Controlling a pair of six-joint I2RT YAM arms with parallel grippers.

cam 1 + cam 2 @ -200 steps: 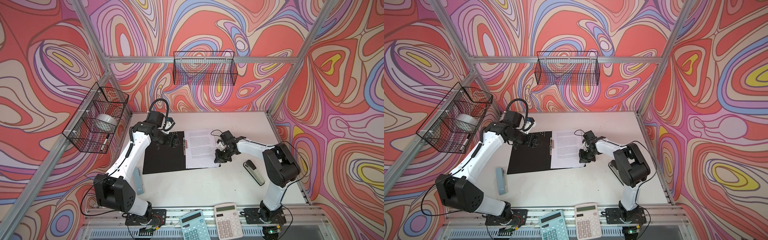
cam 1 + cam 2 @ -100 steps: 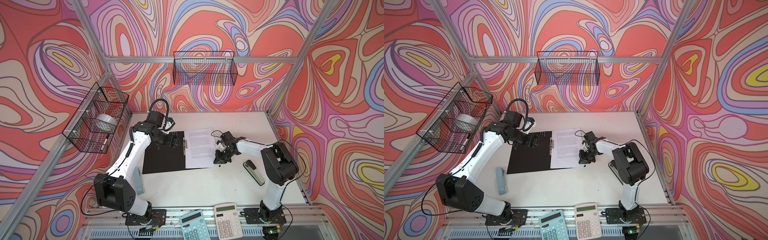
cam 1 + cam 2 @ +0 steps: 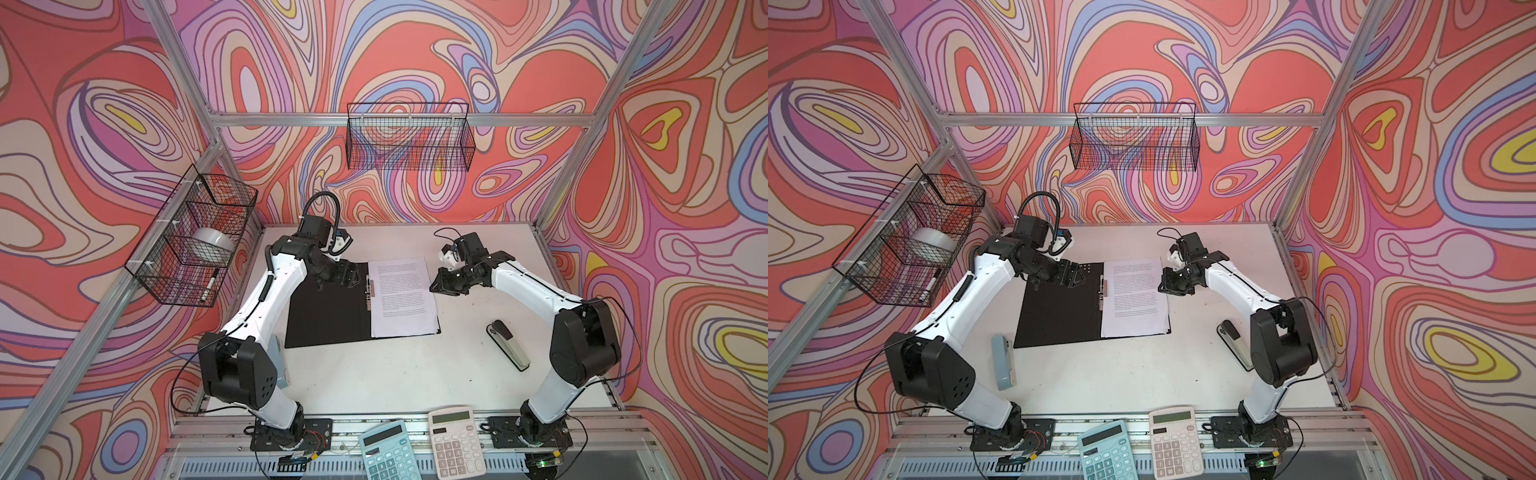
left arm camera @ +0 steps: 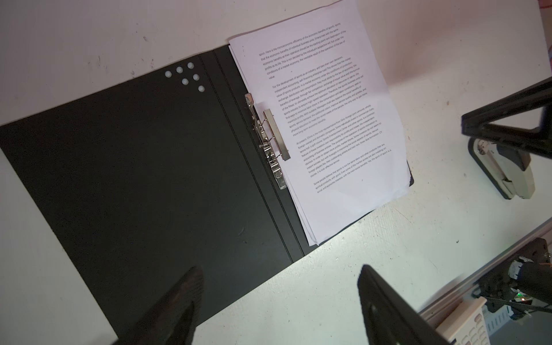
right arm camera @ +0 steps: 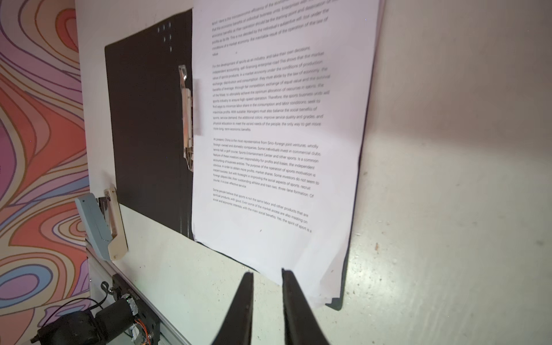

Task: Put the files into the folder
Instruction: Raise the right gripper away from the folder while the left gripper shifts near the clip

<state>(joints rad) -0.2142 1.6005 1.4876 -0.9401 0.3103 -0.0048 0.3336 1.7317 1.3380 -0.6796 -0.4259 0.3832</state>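
We see the flat white surface (image 3: 415,374) carrying the thin black-lined folder (image 3: 328,307), opened flat; the white sheets of printed paper, the files (image 3: 401,299), lie on its right half. Our left pincer (image 4: 277,270) hovers wide open and empty over the folder's far edge; our right pincer (image 5: 265,271), barely parted, grips nothing beside the sheets' right edge.

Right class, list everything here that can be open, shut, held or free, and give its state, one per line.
folder: open flat, black inside facing up.
files: stacked on the folder's half nearer the right pincer, edges slightly fanned, held by neither pincer.
spine clip: at the sheets' edge; cannot tell whether it pins them.
left pincer: wide open, empty.
right pincer: narrowly open, empty.
black stapler: shut, lying on the table.
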